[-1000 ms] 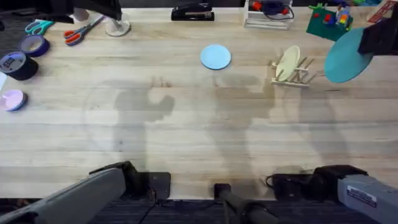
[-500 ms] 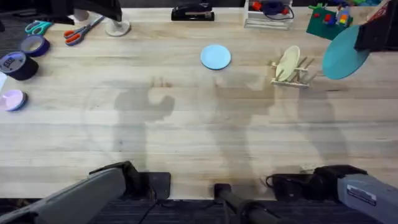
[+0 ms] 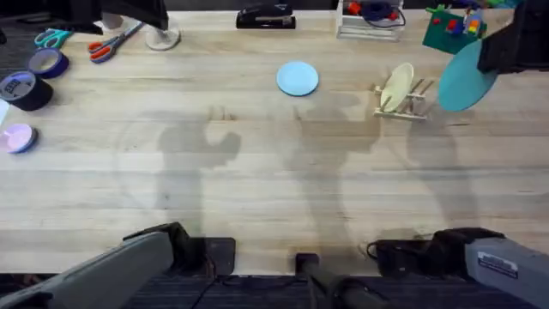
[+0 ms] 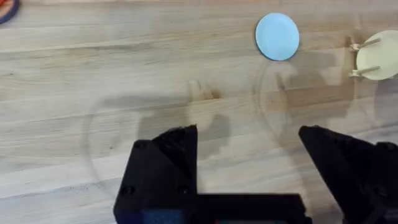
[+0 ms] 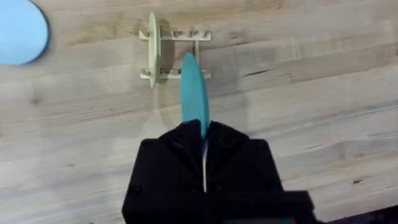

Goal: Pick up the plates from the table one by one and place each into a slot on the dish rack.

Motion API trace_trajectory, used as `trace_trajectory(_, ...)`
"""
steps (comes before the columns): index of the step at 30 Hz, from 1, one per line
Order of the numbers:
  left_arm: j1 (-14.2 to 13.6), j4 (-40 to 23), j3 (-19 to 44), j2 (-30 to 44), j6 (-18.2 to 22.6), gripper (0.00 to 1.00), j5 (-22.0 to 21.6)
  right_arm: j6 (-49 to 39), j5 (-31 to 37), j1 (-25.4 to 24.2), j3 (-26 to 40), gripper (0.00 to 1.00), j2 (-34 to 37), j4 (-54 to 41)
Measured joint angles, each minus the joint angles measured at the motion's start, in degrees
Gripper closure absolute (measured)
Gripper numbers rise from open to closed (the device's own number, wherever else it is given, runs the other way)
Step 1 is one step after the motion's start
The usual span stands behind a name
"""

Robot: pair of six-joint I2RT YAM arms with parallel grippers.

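Above dish rack [image 5: 174,55] — teal plate [image 5: 194,93], edge-on

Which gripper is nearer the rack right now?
Right. The right gripper is up beside the rack, holding the teal plate edge-on above it. The left gripper is open, up at the far left, across the table from the rack.

A large tabletop [image 3: 257,172] of pale wooden planks with visible grain is seen across the overhead view. Soft grey shadows are cast over its middle. Along the far edge, scissors [image 3: 110,43] with orange handles and a teal-handled pair [image 3: 53,36] are laid, with a black stapler [image 3: 265,16] further along. At the left edge, rolls of tape [image 3: 26,86] are placed. A green block with coloured pieces [image 3: 453,26] is set at the far right.
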Motion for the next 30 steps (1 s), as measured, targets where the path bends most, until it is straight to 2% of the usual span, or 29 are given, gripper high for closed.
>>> trace_trajectory(17, 0.00, 0.00, 0.00, 0.00, 0.00, 0.006, 0.00, -0.04, -0.02, 0.00, 0.00, 0.973, 4.59, 1.84)
trace_trajectory(30, 0.00, 0.00, 0.00, 0.00, 0.00, 0.005, 0.00, -0.87, 0.00, 0.00, 0.00, 0.973, 4.85, 4.51)
